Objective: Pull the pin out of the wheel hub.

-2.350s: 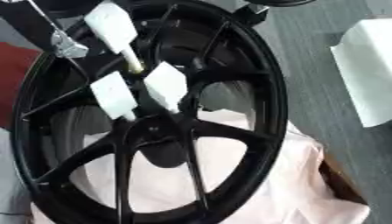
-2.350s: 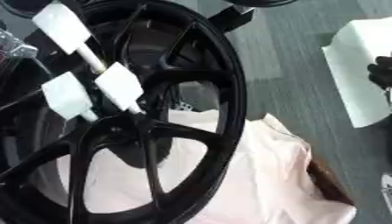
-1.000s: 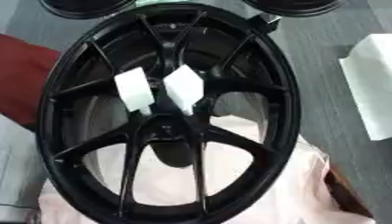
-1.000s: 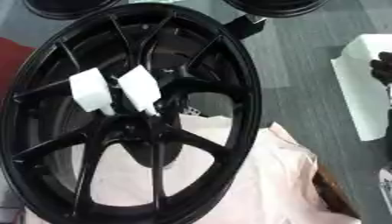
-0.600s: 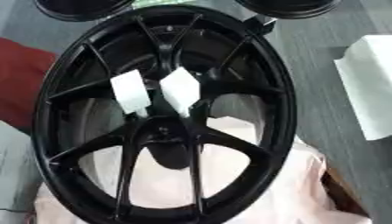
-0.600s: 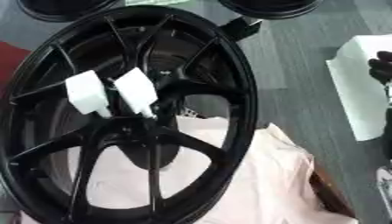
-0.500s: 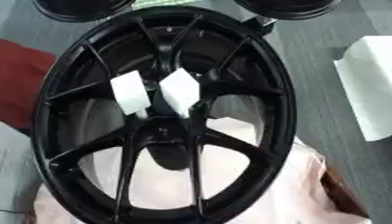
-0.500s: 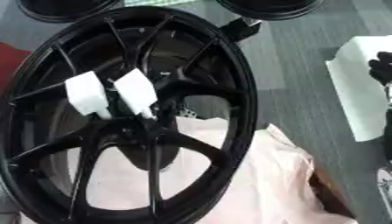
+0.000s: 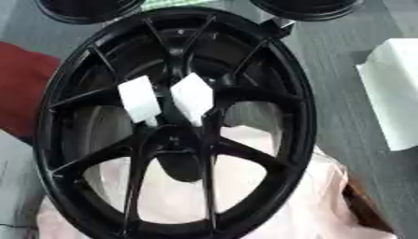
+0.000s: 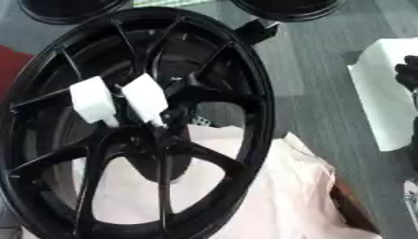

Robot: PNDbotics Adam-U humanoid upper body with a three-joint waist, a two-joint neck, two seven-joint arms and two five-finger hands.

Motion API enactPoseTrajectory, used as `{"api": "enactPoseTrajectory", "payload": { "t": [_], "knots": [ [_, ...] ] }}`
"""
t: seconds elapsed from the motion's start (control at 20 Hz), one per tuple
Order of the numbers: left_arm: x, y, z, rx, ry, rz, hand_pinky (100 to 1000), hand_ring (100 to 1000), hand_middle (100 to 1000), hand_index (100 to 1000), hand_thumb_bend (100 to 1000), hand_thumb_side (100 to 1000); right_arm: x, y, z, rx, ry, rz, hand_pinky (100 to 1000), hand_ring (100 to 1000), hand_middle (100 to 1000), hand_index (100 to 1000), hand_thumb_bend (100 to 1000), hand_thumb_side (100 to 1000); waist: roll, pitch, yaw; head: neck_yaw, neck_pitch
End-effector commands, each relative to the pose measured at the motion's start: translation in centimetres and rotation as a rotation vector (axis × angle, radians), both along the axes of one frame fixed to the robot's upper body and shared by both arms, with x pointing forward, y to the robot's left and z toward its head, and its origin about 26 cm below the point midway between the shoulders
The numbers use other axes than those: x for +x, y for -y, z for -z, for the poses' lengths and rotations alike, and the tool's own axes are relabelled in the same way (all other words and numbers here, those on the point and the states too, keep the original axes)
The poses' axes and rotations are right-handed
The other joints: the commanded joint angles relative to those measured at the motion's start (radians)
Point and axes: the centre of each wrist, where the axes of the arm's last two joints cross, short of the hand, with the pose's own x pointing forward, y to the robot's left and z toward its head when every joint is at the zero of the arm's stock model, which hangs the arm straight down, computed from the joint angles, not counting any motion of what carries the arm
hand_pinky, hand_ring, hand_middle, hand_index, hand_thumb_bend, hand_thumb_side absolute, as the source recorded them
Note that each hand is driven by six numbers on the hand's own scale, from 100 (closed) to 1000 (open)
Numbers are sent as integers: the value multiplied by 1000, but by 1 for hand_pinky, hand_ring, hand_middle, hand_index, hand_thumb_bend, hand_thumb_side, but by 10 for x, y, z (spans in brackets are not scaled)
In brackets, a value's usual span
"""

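Observation:
A large black spoked wheel [image 9: 302, 116] lies across the middle of the view, with its hub [image 9: 176, 140] near the centre. Two pins with flat white square heads stand in the hub side by side, the left pin [image 9: 139, 99] and the right pin [image 9: 193, 95], both leaning up and away. No hand touches them. A dark shape at the right edge of the right eye view looks like my right hand [image 10: 407, 74], over a white box and well away from the wheel. My left hand shows in neither view.
A pale pink cloth [image 9: 326, 196] lies under the wheel's lower half. A white box [image 9: 396, 93] sits on the grey floor at the right. A red object [image 9: 20, 88] is at the left, and two more black rims [image 9: 81, 7] [image 9: 306, 5] are along the top edge.
2.4 s ago a third white-headed pin was up at the top left by a silver part of my left arm; that pin and arm are now out of view. The camera has shifted.

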Motion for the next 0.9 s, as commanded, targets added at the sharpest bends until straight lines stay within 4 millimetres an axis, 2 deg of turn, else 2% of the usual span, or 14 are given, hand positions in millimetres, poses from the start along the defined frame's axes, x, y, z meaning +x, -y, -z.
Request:
{"api": "enactPoseTrajectory", "payload": {
  "t": [0.05, 0.2, 0.35, 0.55, 0.7, 0.9],
  "knots": [
    [-8, -1, -21, -51, 166, -29, 831, 826, 726, 842, 100, 611, -1, 2, -10, -20, 28, -1, 837, 782, 732, 829, 100, 623, 0, -26, -2, 0, -5],
    [-8, 13, -23, -228, 351, 50, 807, 787, 695, 854, 100, 626, -1, 2, -10, -24, 32, -1, 837, 783, 732, 829, 100, 621, -4, -25, -4, -3, -6],
    [-8, 37, -24, -498, 530, 196, 789, 767, 679, 873, 100, 644, -1, 2, -10, -26, 37, -3, 836, 783, 732, 828, 100, 620, -9, -25, -6, -7, -9],
    [-18, 75, -17, -751, 630, 385, 784, 764, 676, 877, 100, 656, -1, 2, -11, -31, 48, -9, 836, 783, 732, 828, 100, 617, -14, -22, -14, -9, -15],
    [-31, 100, -12, -827, 669, 456, 784, 765, 679, 879, 100, 653, 0, 2, -12, -34, 56, -12, 836, 783, 732, 827, 100, 616, -16, -20, -17, -7, -17],
    [-38, 110, -13, -842, 679, 460, 782, 764, 676, 878, 100, 669, 0, 2, -13, -35, 59, -13, 835, 782, 732, 827, 100, 604, -17, -19, -18, -6, -18]
  ]
}}
